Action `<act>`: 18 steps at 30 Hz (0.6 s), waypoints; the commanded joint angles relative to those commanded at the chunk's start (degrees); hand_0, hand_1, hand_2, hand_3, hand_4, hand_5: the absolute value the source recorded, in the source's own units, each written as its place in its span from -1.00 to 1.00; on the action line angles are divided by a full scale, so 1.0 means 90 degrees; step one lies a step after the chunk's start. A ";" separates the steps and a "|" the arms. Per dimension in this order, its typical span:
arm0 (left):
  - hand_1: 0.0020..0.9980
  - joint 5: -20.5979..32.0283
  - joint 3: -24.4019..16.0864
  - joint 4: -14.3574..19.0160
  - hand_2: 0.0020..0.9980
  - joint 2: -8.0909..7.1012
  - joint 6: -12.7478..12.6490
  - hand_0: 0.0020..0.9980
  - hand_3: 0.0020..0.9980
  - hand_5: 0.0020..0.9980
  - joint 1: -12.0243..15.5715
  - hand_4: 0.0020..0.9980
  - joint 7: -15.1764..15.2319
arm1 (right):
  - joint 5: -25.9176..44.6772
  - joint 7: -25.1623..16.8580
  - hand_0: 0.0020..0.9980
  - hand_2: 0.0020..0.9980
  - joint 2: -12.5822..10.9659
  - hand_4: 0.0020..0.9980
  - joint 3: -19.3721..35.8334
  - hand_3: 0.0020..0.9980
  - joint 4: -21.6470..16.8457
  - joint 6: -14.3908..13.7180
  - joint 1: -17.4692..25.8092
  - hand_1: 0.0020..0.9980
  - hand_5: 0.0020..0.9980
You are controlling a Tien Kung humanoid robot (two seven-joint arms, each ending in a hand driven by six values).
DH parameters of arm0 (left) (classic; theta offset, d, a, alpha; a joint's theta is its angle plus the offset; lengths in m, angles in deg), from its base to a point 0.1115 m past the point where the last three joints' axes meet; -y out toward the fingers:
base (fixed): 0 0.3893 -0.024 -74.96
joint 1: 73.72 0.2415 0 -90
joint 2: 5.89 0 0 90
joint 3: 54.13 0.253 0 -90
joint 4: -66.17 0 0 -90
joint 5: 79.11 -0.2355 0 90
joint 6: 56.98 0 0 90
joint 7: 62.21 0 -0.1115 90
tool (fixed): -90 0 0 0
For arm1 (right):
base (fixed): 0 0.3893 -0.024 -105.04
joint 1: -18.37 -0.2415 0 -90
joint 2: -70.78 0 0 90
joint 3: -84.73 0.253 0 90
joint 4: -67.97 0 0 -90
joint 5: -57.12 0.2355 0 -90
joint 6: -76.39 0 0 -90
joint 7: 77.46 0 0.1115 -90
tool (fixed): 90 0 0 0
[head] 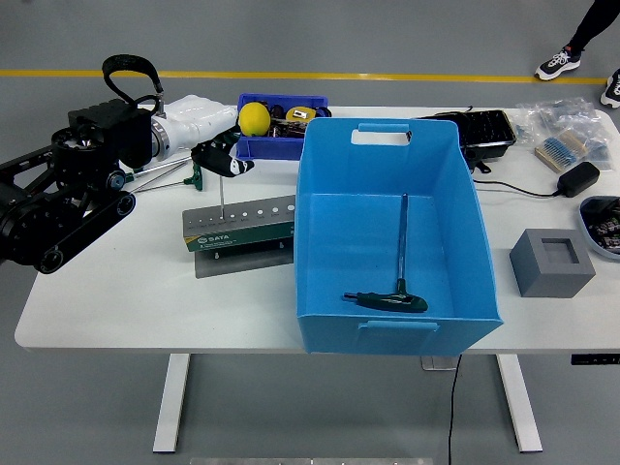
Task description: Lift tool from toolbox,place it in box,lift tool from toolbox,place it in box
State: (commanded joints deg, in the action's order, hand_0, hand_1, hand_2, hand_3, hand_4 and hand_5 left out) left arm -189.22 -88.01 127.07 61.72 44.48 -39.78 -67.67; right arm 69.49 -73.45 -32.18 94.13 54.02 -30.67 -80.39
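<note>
One brand reads clearly: white "SATA" lettering on the green front face of the tool holder (240,225), toward its left end, near the table's (116,300) left side. A smaller line of print runs beneath it, too fine to make out. Nothing else is legible.

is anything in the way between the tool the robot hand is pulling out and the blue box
Only the blue box's own tall left wall. The tool in the left robot hand must clear it; between them is just the low tool holder.
</note>
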 joint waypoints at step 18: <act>-1.00 0.0310 -0.0580 0.0709 -1.00 -0.0010 -0.0905 -0.90 -0.88 0.25 -0.0079 0.37 0.0209 | 0.0008 -0.0006 0.45 0.47 -0.0016 0.58 -0.0014 0.11 0.0002 0.0002 -0.0024 0.39 0.42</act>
State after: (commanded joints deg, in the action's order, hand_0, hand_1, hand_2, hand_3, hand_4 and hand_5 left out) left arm -186.43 -93.23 133.45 61.63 36.33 -40.49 -65.79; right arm 69.57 -73.50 -32.32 94.00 54.04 -30.65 -80.61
